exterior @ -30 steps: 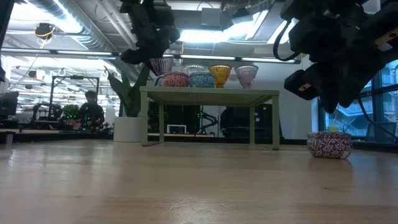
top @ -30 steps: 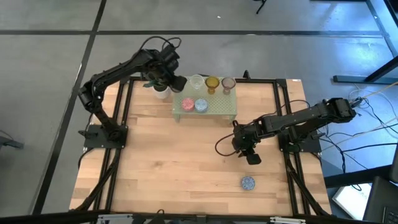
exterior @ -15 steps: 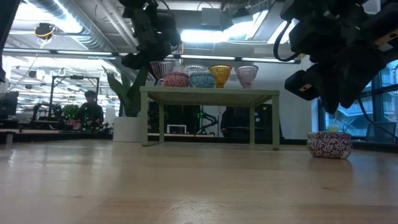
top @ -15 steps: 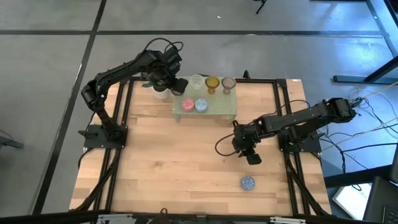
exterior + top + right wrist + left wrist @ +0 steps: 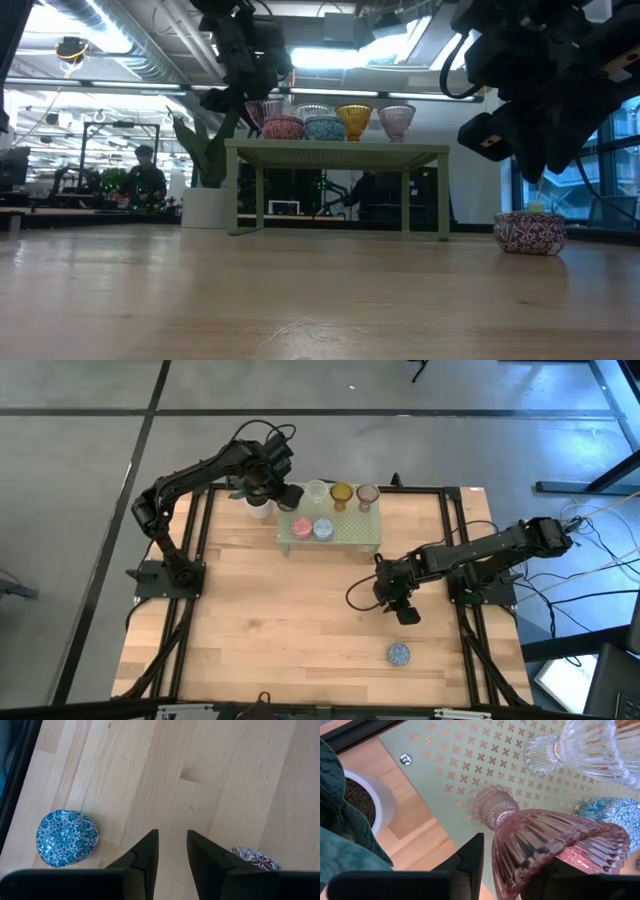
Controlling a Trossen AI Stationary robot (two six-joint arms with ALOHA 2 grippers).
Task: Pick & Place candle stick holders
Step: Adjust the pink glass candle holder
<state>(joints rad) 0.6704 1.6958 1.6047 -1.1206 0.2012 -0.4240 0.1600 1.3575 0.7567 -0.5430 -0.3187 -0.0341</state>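
Now the left tool [image 5: 505, 870], loosening around the pink holder [image 5: 545, 845], has eased it down onto the stand's [image 5: 350, 532] upper-left corner, so release looks under way, while the right tool [image 5: 172, 851] hangs slightly spread above the worktop [image 5: 280, 630] at centre-right.

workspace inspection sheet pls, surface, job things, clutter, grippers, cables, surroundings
surface: wooden table, pale green perforated stand at its far edge.
job's things: pink ribbed holder over the stand; clear, amber, pinkish-brown, pink mosaic and blue mosaic holders on it; blue mosaic holder and red mosaic holder on the table.
clutter: potted plant beside the stand.
grippers: left gripper part open around the pink ribbed holder; right gripper open, empty, above the table.
cables: loose bundle beside the right arm.
surroundings: a person far off.
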